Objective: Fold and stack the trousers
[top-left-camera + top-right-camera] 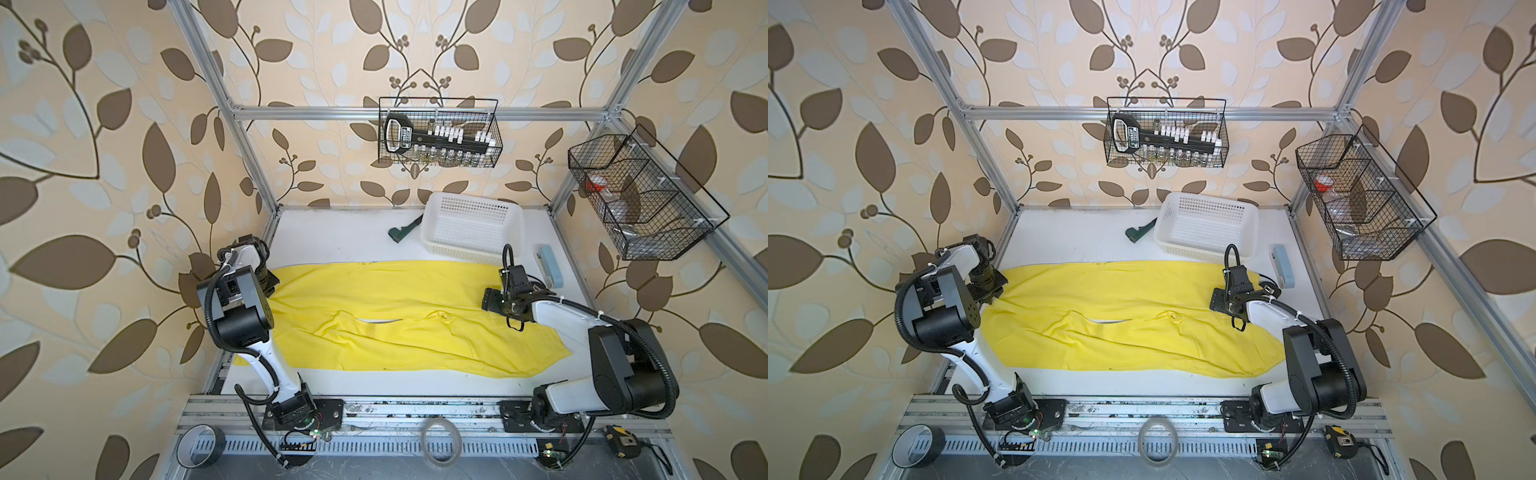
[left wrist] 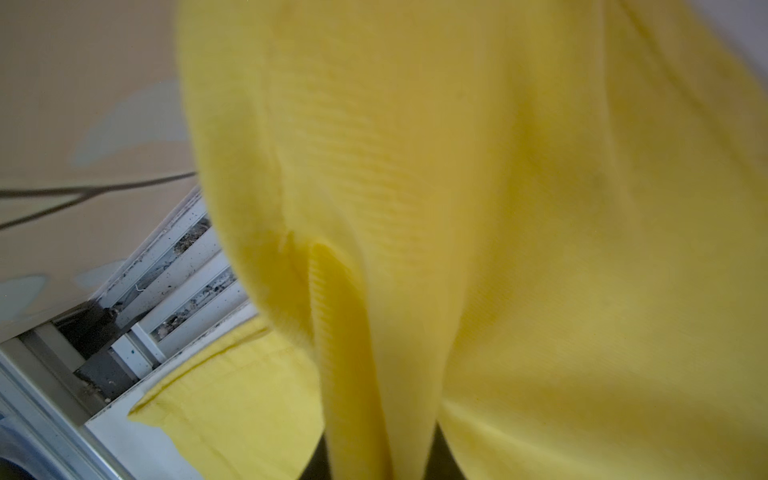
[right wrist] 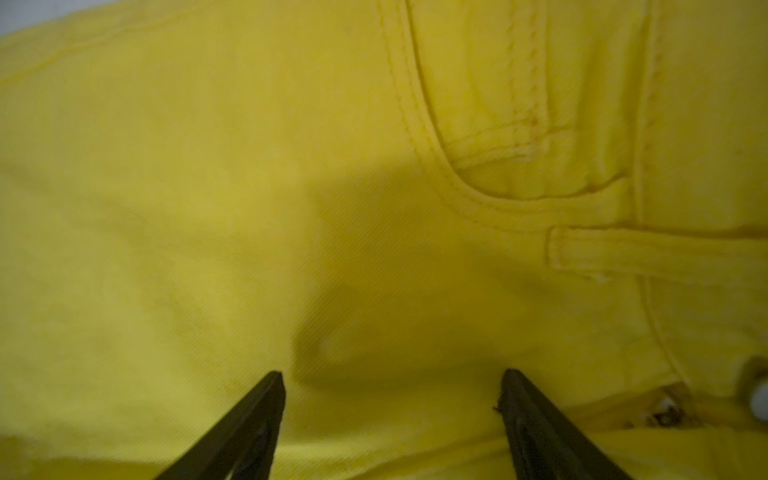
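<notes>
Trousers (image 1: 395, 291) flat on table (image 1: 332, 232), unfolded; folding, stacking pending. Left gripper (image 1: 270, 286) apparently pinching leg end; right gripper (image 3: 392, 374) spread over waist.

White perforated basket (image 1: 469, 248) is sitting at back of desk (image 1: 332, 232). Green tool (image 1: 405, 229) is lying against basket's left side, pale blue stapler-like obj (image 1: 550, 266) just to its right. Wire rack w/ bottles (image 1: 495, 137) is hanging above basket, another wire rack (image 1: 652, 249) farther right. Black tape roll (image 1: 218, 442), clear tape roll (image 1: 424, 440) & yellow-black tape measure (image 1: 621, 440) are resting well in front of basket.
</notes>
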You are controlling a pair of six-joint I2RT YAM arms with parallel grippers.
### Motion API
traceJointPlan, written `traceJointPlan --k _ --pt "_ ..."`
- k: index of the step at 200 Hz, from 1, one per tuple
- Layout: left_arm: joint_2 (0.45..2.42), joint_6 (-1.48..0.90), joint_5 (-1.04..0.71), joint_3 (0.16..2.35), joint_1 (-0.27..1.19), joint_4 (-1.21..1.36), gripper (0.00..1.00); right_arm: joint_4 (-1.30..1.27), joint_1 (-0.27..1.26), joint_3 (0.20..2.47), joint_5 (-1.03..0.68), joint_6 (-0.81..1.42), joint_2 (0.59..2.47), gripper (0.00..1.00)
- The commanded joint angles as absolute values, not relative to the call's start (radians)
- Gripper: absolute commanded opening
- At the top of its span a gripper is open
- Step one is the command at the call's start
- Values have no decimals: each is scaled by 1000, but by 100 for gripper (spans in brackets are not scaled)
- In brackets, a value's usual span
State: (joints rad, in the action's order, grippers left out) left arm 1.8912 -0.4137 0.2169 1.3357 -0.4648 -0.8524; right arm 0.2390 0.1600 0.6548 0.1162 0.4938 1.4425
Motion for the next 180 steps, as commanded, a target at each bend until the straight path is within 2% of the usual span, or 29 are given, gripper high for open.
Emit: traceJointPlan --k 1,21,46,73,132,161,180 --pt "1867 -405 253 1341 -466 -883 34 280 117 653 140 527 1422 83" --pt "1841 -389 283 1356 -463 -913 56 290 62 640 133 519 1403 84" --pt "1754 -382 256 1335 -446 -917 68 319 -1 647 117 514 1357 84" --pt "1702 -366 203 1359 -347 -947 80 328 -9 698 76 506 1310 84" --pt "1674 -383 6 1387 -78 -935 87 267 -21 859 -31 463 1403 78" --pt "1664 -439 -189 1304 -36 -808 88 243 -22 945 -54 471 1513 70" --pt "1675 -442 -191 1292 -11 -796 88 225 -21 985 -59 457 1567 65"
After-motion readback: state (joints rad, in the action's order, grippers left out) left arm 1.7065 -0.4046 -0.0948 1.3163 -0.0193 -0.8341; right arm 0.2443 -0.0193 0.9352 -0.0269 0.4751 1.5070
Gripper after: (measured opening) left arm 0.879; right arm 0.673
